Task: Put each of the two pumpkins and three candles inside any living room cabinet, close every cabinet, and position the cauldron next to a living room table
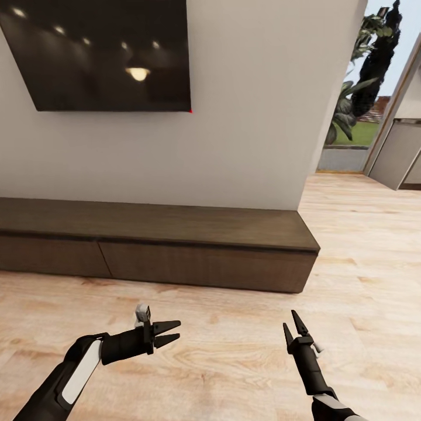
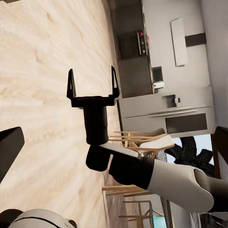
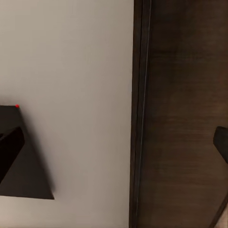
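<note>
Both hands hang empty over the wood floor [image 1: 362, 245]: my left hand [image 1: 171, 332] has its fingers spread and points across toward the right one, and my right hand [image 1: 294, 328] points forward at the cabinet [image 1: 204, 266] with its fingers parted too, grasping nothing. From the left wrist camera I see the right hand [image 2: 92, 81] clearly, two prongs wide apart.

That cabinet sits straight ahead against the white wall [image 1: 245, 117], a long low dark-brown unit with a plank top and flat fronts, all of them flush and shut as far as I can judge. I see no handles, so I expect to hook a fingertip into the dark gap under the top or at the seam between two fronts and pull; the panels look stiff and heavy enough to need a steady draw, not a flick. Its top carries nothing.

A dark television [image 1: 99, 52] hangs on the wall above, reflecting ceiling lamps. To the right an opening shows garden plants [image 1: 362, 76] outside. The left wrist camera looks back to a grey kitchen [image 2: 161, 71] and wooden chairs [image 2: 137, 140].
</note>
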Robot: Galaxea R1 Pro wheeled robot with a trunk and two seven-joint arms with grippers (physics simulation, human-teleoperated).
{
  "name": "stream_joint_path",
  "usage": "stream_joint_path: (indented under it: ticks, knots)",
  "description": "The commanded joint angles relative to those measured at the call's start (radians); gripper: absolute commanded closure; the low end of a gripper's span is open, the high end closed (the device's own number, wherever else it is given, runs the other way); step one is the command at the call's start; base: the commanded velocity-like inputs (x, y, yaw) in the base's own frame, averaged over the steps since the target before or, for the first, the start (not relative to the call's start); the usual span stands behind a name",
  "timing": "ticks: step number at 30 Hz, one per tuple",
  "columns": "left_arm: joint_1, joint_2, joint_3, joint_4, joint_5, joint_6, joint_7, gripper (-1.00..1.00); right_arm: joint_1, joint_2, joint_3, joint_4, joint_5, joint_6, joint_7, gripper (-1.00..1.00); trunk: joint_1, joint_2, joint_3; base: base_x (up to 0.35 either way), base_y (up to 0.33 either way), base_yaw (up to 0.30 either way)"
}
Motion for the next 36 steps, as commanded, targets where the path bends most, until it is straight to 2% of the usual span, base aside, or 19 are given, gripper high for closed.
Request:
stream_joint_path:
  ticks: [1, 36]
  knots:
    - [-0.001, 0.001, -0.002, 0.0, 0.002, 0.004, -0.001, -1.0, -0.001, 0.0, 0.008, 0.0, -0.011, 0.011, 0.003, -1.0, 0.0, 0.0, -0.001, 0.006, 0.0, 0.0]
    - [-0.001, 0.0, -0.002, 0.0, 0.004, 0.004, -0.003, -1.0, -0.001, -0.001, 0.008, 0.0, -0.011, 0.011, 0.003, -1.0, 0.0, 0.0, -0.001, 0.06, 0.0, 0.0]
